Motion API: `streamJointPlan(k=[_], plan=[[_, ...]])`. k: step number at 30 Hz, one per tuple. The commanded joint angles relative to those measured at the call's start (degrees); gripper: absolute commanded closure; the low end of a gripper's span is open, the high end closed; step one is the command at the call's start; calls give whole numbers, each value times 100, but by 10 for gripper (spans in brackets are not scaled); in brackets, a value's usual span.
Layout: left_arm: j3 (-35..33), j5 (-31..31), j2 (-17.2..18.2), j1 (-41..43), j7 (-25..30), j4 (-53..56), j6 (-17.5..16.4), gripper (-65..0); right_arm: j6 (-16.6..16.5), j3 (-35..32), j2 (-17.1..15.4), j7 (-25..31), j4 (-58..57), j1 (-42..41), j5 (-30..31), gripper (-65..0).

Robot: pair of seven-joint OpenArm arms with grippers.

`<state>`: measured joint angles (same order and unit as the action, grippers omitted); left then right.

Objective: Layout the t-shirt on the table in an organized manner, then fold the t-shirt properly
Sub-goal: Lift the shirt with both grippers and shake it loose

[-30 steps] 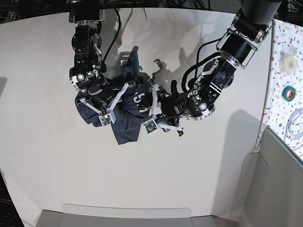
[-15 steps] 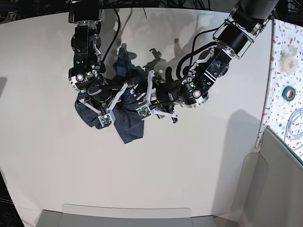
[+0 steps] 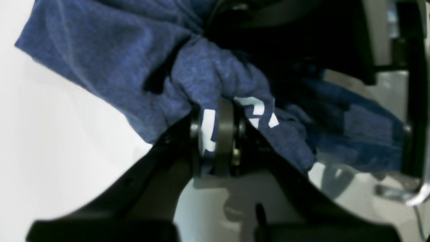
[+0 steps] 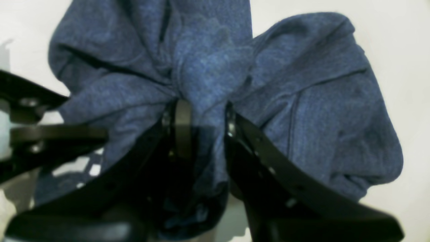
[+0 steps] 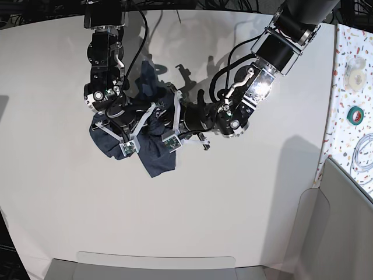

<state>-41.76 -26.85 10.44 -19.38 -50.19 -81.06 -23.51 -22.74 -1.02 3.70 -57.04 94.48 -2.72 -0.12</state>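
While both the left gripper [image 3: 218, 134] and right gripper [image 4: 201, 127] clench it, the t-shirt [image 5: 152, 153] lies bunched on the tabletop [image 5: 233, 221], showing no clear long axis.

Right of tabletop [image 5: 70, 192]: confetti-speckled white strip [image 5: 341, 87] carrying tape rolls [image 5: 355, 114] and coiled cable [image 5: 364, 153]. Grey panel [image 5: 344, 227] lower right. Hard shadows.

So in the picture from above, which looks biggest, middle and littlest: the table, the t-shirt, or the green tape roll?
1. table
2. t-shirt
3. green tape roll
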Motion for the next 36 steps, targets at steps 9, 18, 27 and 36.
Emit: streamJointPlan(k=[9, 18, 27, 36], plan=[[338, 202, 33, 131, 48, 84, 69, 0, 10, 9, 109, -165, 913, -93, 34, -289], [330, 210, 42, 140, 74, 84, 69, 0, 2, 431, 214, -165, 122, -699, 350, -451], [330, 210, 42, 140, 74, 84, 69, 0, -7, 677, 47, -165, -1136, -1262, 1546, -450], [330, 210, 156, 140, 83, 92, 69, 0, 2, 686, 12, -165, -1153, -1288, 1933, -22]])
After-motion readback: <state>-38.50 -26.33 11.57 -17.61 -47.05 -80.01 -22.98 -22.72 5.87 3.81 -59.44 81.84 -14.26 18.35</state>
